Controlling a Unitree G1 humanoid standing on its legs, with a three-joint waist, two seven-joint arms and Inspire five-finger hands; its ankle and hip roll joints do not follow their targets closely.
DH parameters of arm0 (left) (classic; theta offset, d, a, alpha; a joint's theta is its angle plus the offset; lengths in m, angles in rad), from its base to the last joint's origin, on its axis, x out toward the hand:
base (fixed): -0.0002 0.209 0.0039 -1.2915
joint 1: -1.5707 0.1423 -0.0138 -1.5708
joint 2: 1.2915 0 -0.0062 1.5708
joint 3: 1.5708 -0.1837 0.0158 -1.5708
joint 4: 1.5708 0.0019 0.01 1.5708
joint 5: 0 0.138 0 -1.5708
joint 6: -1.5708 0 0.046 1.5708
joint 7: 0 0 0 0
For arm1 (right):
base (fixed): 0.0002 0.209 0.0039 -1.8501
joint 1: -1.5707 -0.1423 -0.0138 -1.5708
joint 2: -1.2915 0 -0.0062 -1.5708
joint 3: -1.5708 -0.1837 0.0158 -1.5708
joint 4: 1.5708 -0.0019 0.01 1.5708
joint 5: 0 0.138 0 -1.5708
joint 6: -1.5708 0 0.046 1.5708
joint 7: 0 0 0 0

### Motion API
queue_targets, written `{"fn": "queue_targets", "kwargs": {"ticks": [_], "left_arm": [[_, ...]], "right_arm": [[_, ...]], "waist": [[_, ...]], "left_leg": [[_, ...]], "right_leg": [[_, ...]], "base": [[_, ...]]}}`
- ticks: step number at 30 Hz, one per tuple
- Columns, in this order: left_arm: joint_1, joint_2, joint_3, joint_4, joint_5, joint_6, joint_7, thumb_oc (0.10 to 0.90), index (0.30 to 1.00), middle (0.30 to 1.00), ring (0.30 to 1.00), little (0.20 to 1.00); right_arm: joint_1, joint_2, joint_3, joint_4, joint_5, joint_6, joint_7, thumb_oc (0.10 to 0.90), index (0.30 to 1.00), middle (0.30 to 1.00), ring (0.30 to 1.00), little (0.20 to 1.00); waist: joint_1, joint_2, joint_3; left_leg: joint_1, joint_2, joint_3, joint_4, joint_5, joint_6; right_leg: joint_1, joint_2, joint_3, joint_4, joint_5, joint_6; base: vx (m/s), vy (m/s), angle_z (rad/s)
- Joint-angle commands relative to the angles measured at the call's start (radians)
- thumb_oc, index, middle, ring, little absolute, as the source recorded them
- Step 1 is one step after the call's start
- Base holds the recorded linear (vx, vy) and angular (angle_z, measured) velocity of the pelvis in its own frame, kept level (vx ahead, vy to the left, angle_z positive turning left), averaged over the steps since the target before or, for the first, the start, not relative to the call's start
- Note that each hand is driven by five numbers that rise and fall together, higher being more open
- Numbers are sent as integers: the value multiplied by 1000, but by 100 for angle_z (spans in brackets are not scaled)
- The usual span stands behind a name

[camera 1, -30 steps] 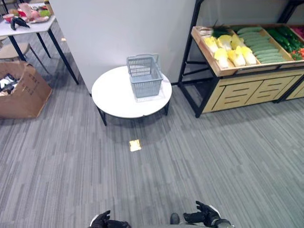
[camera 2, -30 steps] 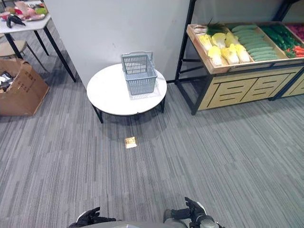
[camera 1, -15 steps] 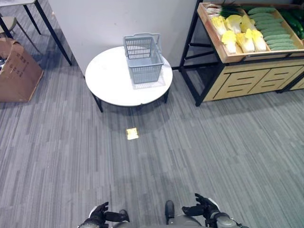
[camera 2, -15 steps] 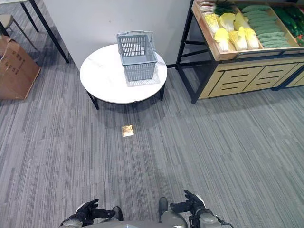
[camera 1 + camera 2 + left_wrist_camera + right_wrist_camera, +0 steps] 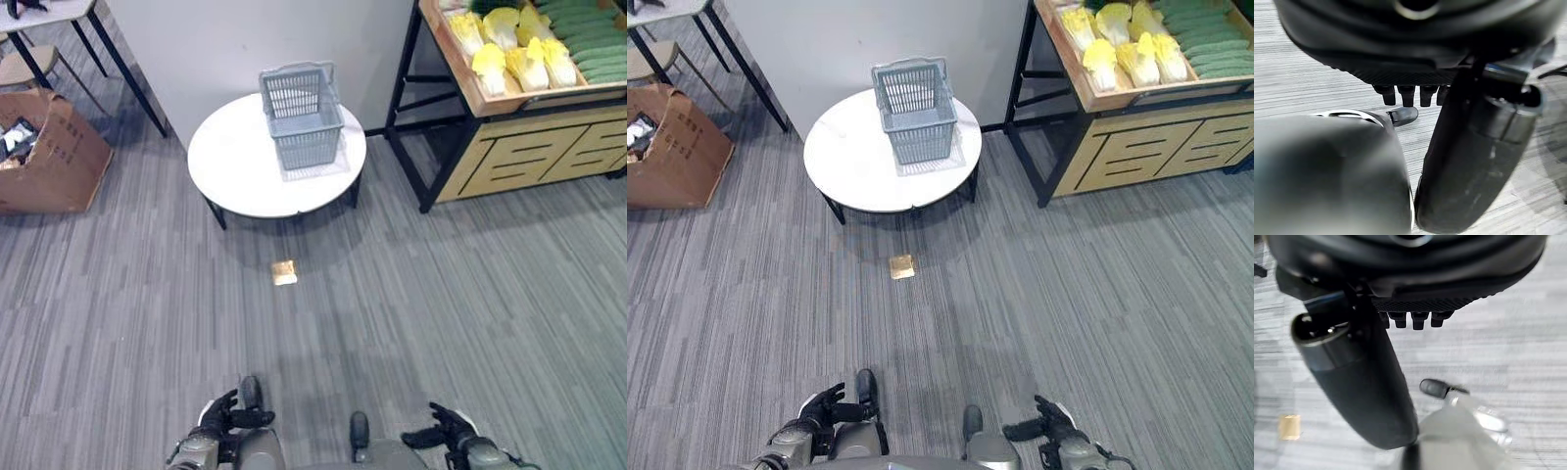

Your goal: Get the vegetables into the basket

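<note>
Grey basket (image 5: 301, 115) sits empty on round white desk (image 5: 245, 166), near wall. Vegetables (image 5: 519, 54) lie in wooden rack tray (image 5: 1097, 98), right of desk, well apart from basket. Left hand (image 5: 220, 416) and right hand (image 5: 446, 431) hang low, fingers relaxed, holding nothing. Small yellow scrap (image 5: 284, 273) on floor before desk.

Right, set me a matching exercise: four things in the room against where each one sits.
Things:
1. grey basket
2. yellow-white cabbages
3. cardboard box
4. small yellow tag

Places:
A. on the floor just in front of the round table
B. on the white round table
C. in the wooden produce shelf
D. on the floor beside the other white table's legs

Pairs: 1-B, 2-C, 3-D, 4-A
</note>
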Motion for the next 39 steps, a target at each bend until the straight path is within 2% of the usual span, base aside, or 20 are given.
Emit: {"fn": "queue_targets", "kwargs": {"ticks": [1, 3, 6, 7, 9, 10, 11, 14, 16, 17, 19, 21, 22, 27, 29, 31, 35, 36, 38, 39], "left_arm": [[83, 13, -21, 6, 47, -9, 5, 900, 1000, 1000, 1000, 1000], [78, 18, -29, 2, 58, -7, 3, 900, 1000, 1000, 1000, 1000], [71, 27, -42, -15, 70, -12, -3, 900, 1000, 1000, 1000, 1000], [65, 34, -48, -27, 71, -14, -9, 900, 1000, 1000, 1000, 1000], [62, 37, -52, -29, 75, -14, -7, 900, 1000, 1000, 1000, 1000], [53, 42, -55, -33, 77, -15, -6, 900, 1000, 1000, 1000, 1000], [47, 46, -57, -36, 76, -17, -3, 900, 1000, 1000, 1000, 1000], [38, 52, -61, -41, 73, -15, -5, 900, 1000, 1000, 1000, 1000], [37, 59, -56, -44, 65, -16, -5, 900, 1000, 1000, 1000, 1000], [37, 58, -56, -44, 65, -16, -5, 900, 1000, 1000, 1000, 1000], [35, 67, -40, -38, 52, -15, -6, 900, 1000, 1000, 1000, 1000], [35, 69, -37, -35, 50, -15, -4, 900, 1000, 1000, 1000, 1000], [36, 68, -29, -28, 45, -17, 3, 900, 1000, 1000, 1000, 1000], [31, 50, -30, -16, 57, -23, 9, 900, 1000, 1000, 1000, 1000], [41, 42, -26, -14, 56, -24, 7, 900, 1000, 1000, 1000, 1000], [49, 37, -20, -8, 55, -22, 3, 900, 1000, 1000, 1000, 1000], [50, 20, -26, 2, 45, -18, -1, 900, 1000, 1000, 1000, 1000], [51, 12, -33, -2, 40, -18, -4, 900, 1000, 1000, 1000, 1000], [50, 12, -32, -5, 36, -18, -6, 900, 1000, 1000, 1000, 1000], [44, 9, -37, -9, 31, -19, -3, 900, 1000, 1000, 1000, 1000]], "right_arm": [[69, 0, 27, -22, -40, -3, 8, 900, 1000, 1000, 1000, 1000], [72, 2, 26, -18, -45, -2, 9, 900, 1000, 1000, 1000, 1000], [73, 7, 27, -15, -53, 5, 13, 900, 1000, 1000, 1000, 1000], [64, 9, 32, -16, -60, 5, 10, 900, 1000, 1000, 1000, 1000], [59, 11, 32, -19, -59, 5, 6, 900, 1000, 1000, 1000, 1000], [44, 14, 33, -33, -54, 5, 4, 900, 1000, 1000, 1000, 1000], [34, 14, 39, -34, -56, 5, 0, 900, 1000, 1000, 1000, 1000], [17, 11, 47, -49, -54, 2, -2, 900, 1000, 1000, 1000, 1000], [11, 13, 49, -62, -49, -1, -6, 900, 1000, 1000, 1000, 1000], [11, 12, 49, -62, -49, -1, -6, 900, 1000, 1000, 1000, 1000], [2, 12, 49, -60, -40, -3, -8, 900, 1000, 1000, 1000, 1000], [0, 13, 47, -57, -37, -3, -11, 900, 1000, 1000, 1000, 1000], [-4, 21, 40, -57, -22, -7, -18, 900, 1000, 1000, 1000, 1000], [-7, 22, 40, -66, -10, -11, -18, 900, 1000, 1000, 1000, 1000], [4, 20, 36, -71, -8, -9, -12, 900, 1000, 1000, 1000, 1000], [12, 16, 35, -74, -6, -8, -9, 900, 1000, 1000, 1000, 1000], [7, -15, 36, -78, -11, -9, -2, 900, 1000, 1000, 1000, 1000], [2, -32, 39, -90, -12, -13, -4, 900, 1000, 1000, 1000, 1000], [-1, -38, 38, -93, -6, -16, -5, 900, 1000, 1000, 1000, 1000], [-6, -46, 35, -97, 1, -19, -8, 900, 1000, 1000, 1000, 1000]], "waist": [[-5, -24, -63], [-9, -32, -70], [-9, -59, -76], [-6, -73, -74], [-4, -78, -74], [-4, -86, -63], [-2, -85, -55], [1, -73, -41], [-1, -69, -29], [1, -66, -32], [-1, -65, -23], [-4, -62, -21], [-10, -58, -9], [-51, -60, 25], [-64, -57, 29], [-64, -55, 19], [-71, -19, -3], [-74, -3, -5], [-75, 2, -2], [-74, 3, 4]], "left_leg": [[-22, -19, 34, 28, 68, 23], [-6, -42, 61, 34, 57, 35], [4, -91, 93, 64, 8, 76], [-6, -121, 101, 91, -26, 100], [-11, -132, 106, 100, -43, 111], [-6, -158, 114, 111, -73, 133], [-1, -161, 117, 108, -81, 141], [15, -167, 125, 100, -96, 157], [58, -186, 131, 83, -118, 170], [54, -183, 132, 84, -118, 169], [115, -188, 153, 40, -133, 160], [124, -186, 152, 36, -135, 156], [153, -181, 152, 33, -150, 144], [212, -187, 104, 95, -222, 118], [244, -188, 77, 110, -247, 111], [273, -190, 56, 110, -260, 100], [284, -146, 20, 106, -218, 69], [271, -118, 4, 143, -181, 48], [257, -108, -5, 173, -157, 38], [236, -98, -15, 225, -121, 27]], "right_leg": [[49, -72, 27, 150, -68, 111], [35, -100, 37, 173, -44, 127], [19, -148, 67, 200, 52, 155], [-2, -173, 86, 224, 120, 167], [-13, -183, 93, 236, 148, 173], [-48, -198, 97, 294, 206, 181], [-81, -197, 92, 328, 232, 180], [-119, -187, 59, 405, 256, 173], [-149, -199, 3, 451, 253, 170], [-152, -196, 4, 448, 256, 169], [-214, -190, -83, 376, 199, 157], [-225, -182, -97, 351, 178, 158], [-270, -170, -133, 267, 139, 159], [-356, -196, -102, 82, 233, 190], [-379, -205, -77, 84, 249, 199], [-362, -203, -77, 95, 260, 192], [-345, -171, -114, 135, 225, 161], [-344, -154, -131, 162, 189, 142], [-338, -145, -138, 169, 175, 131], [-331, -137, -140, 179, 159, 116]], "base": [[182, 208, -57], [210, 267, -40], [199, 280, -26], [194, 313, -28], [126, 242, -16], [90, 224, -21], [86, 221, -26], [63, 194, -12], [93, 190, -2], [138, 139, -20], [181, 92, -34], [138, -5, -17], [195, -49, 0], [251, -116, 8], [284, -167, 52], [233, -198, 66], [199, -265, 57], [229, -334, 28], [127, -206, 18], [125, -250, 8]]}}
